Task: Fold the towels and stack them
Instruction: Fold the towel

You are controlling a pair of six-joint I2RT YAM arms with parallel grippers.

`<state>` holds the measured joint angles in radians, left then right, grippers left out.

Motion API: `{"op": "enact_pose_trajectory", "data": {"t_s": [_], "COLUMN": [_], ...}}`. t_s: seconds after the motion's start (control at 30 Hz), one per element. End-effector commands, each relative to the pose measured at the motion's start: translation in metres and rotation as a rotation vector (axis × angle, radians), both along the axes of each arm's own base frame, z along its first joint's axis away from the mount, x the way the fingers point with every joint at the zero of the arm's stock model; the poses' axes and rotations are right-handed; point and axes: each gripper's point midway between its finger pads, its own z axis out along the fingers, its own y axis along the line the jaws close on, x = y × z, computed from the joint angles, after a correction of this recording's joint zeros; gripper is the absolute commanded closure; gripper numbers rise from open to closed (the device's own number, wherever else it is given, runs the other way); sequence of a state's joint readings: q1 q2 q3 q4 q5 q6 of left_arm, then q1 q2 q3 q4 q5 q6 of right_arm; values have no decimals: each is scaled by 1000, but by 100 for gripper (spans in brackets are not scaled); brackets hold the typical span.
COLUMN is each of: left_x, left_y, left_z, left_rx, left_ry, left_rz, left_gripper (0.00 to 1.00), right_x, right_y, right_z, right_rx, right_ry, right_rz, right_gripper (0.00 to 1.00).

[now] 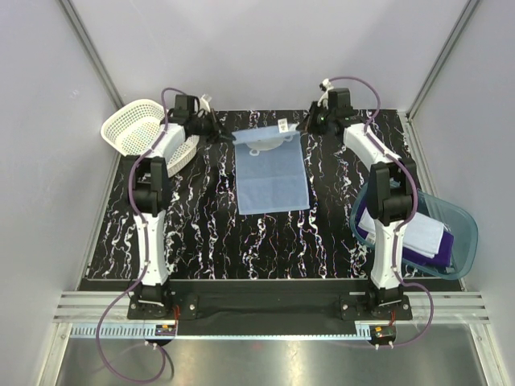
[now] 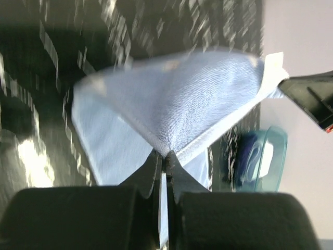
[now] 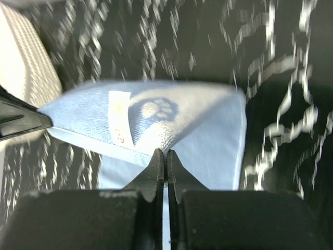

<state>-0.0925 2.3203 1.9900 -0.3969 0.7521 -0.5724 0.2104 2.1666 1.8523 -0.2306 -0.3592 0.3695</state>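
Tight pinch: left fingers (image 2: pixel 164 159) and right fingers (image 3: pixel 165 155) each clamp a far corner of the light blue towel (image 1: pixel 272 175), lying by the far edge of the bench (image 1: pixel 185 233) — draw both corners nearward together, level, no skew.

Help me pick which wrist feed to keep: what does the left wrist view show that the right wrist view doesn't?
Only the left wrist view: the tub at right, with blurred cloth inside.

Only the right wrist view: the basket at upper left, plus the blue towel's label and print.

Both: the blue towel's raised edge over the table, with a corner clamped in that view's own shut pincer, the left pincer or the right pincer. Each also glimpses the other pincer at the frame edge.
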Motion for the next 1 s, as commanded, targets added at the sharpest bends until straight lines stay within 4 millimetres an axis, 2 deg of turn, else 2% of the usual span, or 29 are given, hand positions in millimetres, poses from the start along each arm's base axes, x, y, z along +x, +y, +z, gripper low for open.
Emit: {"op": "enact_pose_trajectory", "data": {"t_s": [0.0,0.03,0.07,0.1,0.13,0.17,0.23,0.27,0.33,0.4,0.47,0.5,0.53,0.6,0.67,0.77,0.97], "left_x": [-34,-48,-55,-61,-68,-80,-92,-105,-117,-136,-147,-156,-161,-177,-188,-203,-221], "left_y": [6,7,7,8,9,9,9,6,4,-1,-6,-6,-7,-14,-21,-23,-11], "left_z": [18,11,9,5,11,-4,-3,-13,-12,-22,-22,-32,-28,-37,-38,-49,-67], "left_rx": [46,54,52,53,52,60,69,78,98,122,140,156,165,181,196,231,293], "left_ry": [24,59,70,83,73,114,123,154,155,192,197,225,214,243,244,278,321], "left_rz": [-19,-24,-27,-24,-21,-19,-17,-28,-38,-55,-54,-50,-45,-47,-51,-53,-28], "left_gripper": [100,100,100,100,100,100,100,100,100,100,100,100,100,100,100,100,100], "right_x": [-33,-40,-53,-60,-66,-77,-91,-97,-111,-120,-131,-134,-141,-150,-160,-171,-186], "right_y": [-11,-11,-14,-15,-16,-18,-19,-19,-19,-19,-23,-23,-26,-27,-30,-32,-35], "right_z": [16,12,-1,-2,-6,-16,-26,-29,-34,-33,-44,-42,-50,-54,-62,-67,-78], "right_rx": [-41,-47,-57,-59,-65,-73,-70,-68,-65,-58,-67,-68,-73,-83,-91,-99,-107], "right_ry": [48,73,133,153,179,228,274,293,321,327,351,344,364,378,398,414,441], "right_rz": [20,21,26,27,30,32,45,48,59,67,65,64,63,73,77,87,91], "right_gripper": [100,100,100,100,100,100,100,100,100,100,100,100,100,100,100,100,100]}}
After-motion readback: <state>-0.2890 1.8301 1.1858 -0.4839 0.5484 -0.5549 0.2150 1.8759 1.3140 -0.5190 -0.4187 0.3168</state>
